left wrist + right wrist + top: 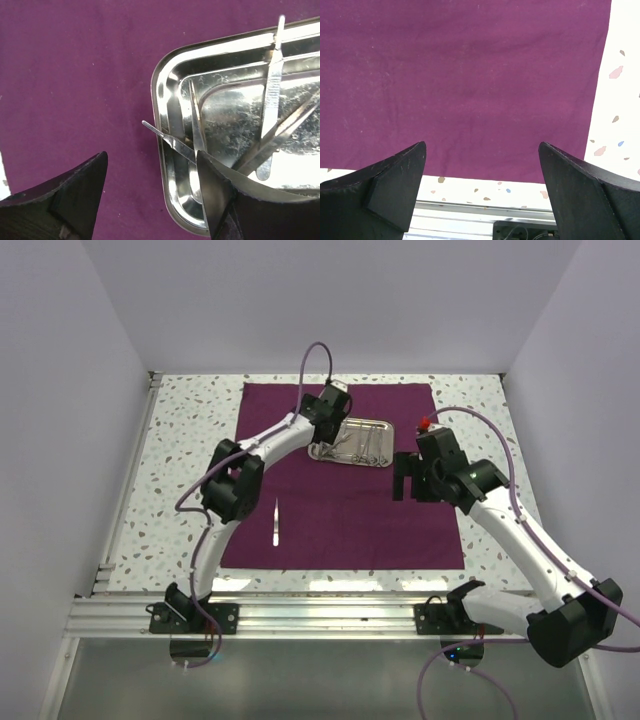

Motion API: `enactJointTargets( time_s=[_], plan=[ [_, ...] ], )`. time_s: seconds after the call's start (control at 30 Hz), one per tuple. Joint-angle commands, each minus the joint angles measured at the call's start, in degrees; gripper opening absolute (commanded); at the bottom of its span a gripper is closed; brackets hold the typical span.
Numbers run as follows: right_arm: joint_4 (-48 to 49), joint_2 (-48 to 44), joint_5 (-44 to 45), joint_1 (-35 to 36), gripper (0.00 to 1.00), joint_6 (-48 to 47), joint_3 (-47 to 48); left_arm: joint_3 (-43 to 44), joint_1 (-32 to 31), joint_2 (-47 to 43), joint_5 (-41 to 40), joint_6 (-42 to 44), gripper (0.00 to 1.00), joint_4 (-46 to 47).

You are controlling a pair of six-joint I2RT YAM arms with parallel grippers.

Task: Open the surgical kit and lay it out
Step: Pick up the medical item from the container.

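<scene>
We see the dark purple cloth wrap (340, 510) spread flat on the speckled white table (185, 440). A small shiny steel tray (165, 80) sits at its far middle and holds thin silver instruments (272, 90). One slim silver tool (275, 521) lies alone on the cloth. Our left gripper (150, 165) gapes wide across the tray's rim, gripping nothing. Our right gripper (482, 150) hangs equally wide and empty above the cloth's right side.

The white-and-black left arm (270, 440) reaches forward, elbow bent outward. The black two-finger left gripper (151, 162) points down and its jaws stand wide apart. The white-and-black right arm (520, 535) stretches forward and inward from its base. The black two-finger right gripper (482, 150) also looks down, jaws spread wide, both fingertips level.
</scene>
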Motion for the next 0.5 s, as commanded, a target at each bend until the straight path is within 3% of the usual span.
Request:
enactJointTargets(
  time_s=[0.0,0.23,0.47],
  plan=[
    [0.99,-0.57,-0.37,-0.03,0.98,-0.65,0.05,2.19,0.94,0.50,6.74,-4.55,0.74,0.16],
    [1.43,1.63,-0.46,0.06,0.98,-1.18,1.19,6.32,0.94,2.96,14.66,-6.58,0.50,0.78],
    [2.13,3.30,0.07,0.06,0.98,-1.88,1.72,7.55,0.85,4.37,17.30,-7.63,0.46,0.95]
  ],
)
